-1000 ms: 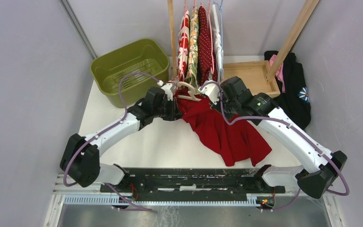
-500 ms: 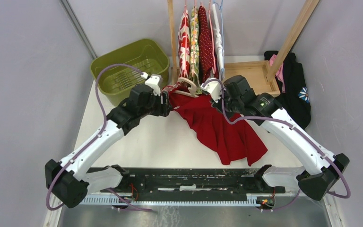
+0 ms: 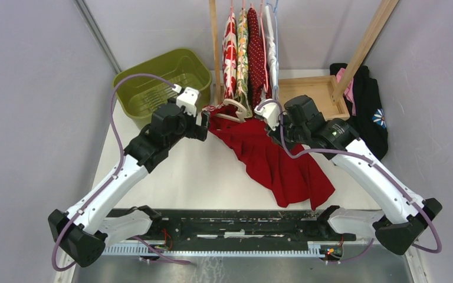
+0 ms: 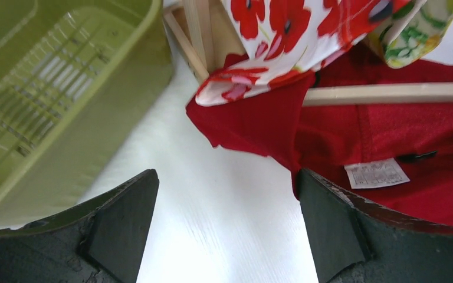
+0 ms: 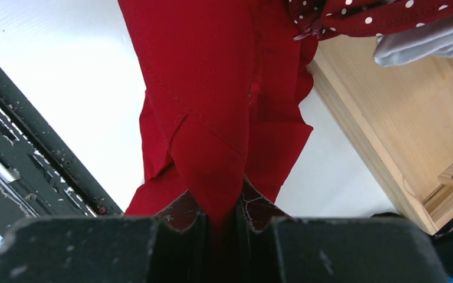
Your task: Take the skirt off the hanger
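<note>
The red skirt point(image 3: 271, 159) lies spread on the white table, its waist end up by the pale hanger point(image 3: 234, 110). From the left wrist view the skirt point(image 4: 377, 130) shows a white label, and the hanger's bar point(image 4: 389, 93) crosses it. My left gripper point(image 3: 203, 125) stands open just left of the skirt's edge, with only bare table between its fingers point(image 4: 227, 183). My right gripper point(image 3: 271, 127) is shut on a fold of the skirt point(image 5: 212, 118) at its right waist end, the cloth pinched between the pads point(image 5: 253, 209).
A green basket point(image 3: 153, 76) sits at the back left, close to my left wrist. Several patterned garments point(image 3: 248, 53) hang from a wooden rack over a wooden tray point(image 3: 312, 94). A black garment point(image 3: 368, 112) lies at the right wall.
My left gripper has opened and drawn back to the left, off the skirt and hanger, its arm swinging outward. The right gripper keeps its grip on the skirt.
</note>
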